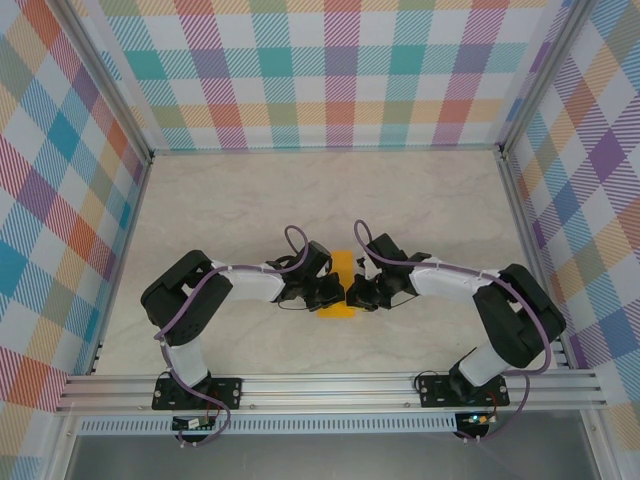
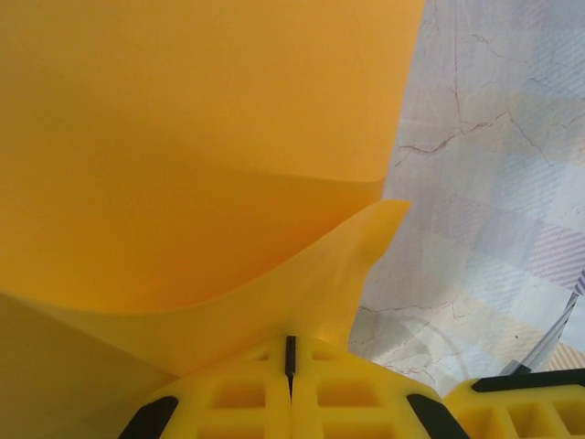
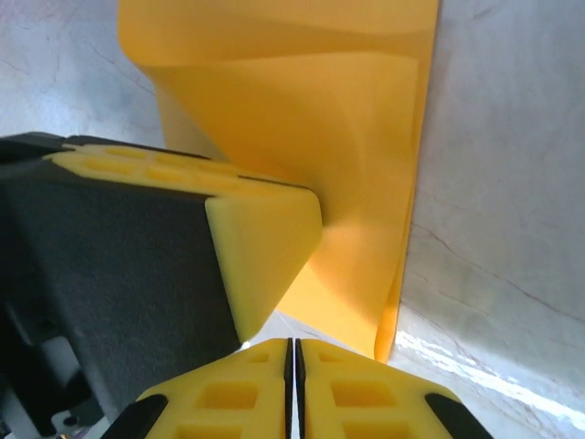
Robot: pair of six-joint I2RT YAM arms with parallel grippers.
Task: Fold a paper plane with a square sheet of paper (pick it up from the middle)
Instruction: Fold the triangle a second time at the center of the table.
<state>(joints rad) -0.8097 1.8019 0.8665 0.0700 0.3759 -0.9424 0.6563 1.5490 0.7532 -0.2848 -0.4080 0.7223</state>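
The orange-yellow sheet of paper [image 1: 343, 263] lies between the two arms at mid-table and looks like a narrow strip from above. In the left wrist view the paper [image 2: 201, 137] rises in bent layers, and one curled layer runs into the tips of my left gripper [image 2: 291, 352], which is shut on it. My right gripper [image 3: 294, 352] is slightly open, its tips just short of the paper's [image 3: 347, 155] near edge, with bare table showing between. The left gripper's fingers [image 3: 260, 242] sit beside it on the left. From above, the left gripper [image 1: 335, 292] and right gripper [image 1: 353, 293] nearly touch.
The marble-patterned table [image 1: 250, 200] stretches around the paper. Checked fabric walls [image 1: 340, 70] on metal frame posts close in the back and both sides. An aluminium rail [image 1: 330, 385] with the arm bases runs along the near edge.
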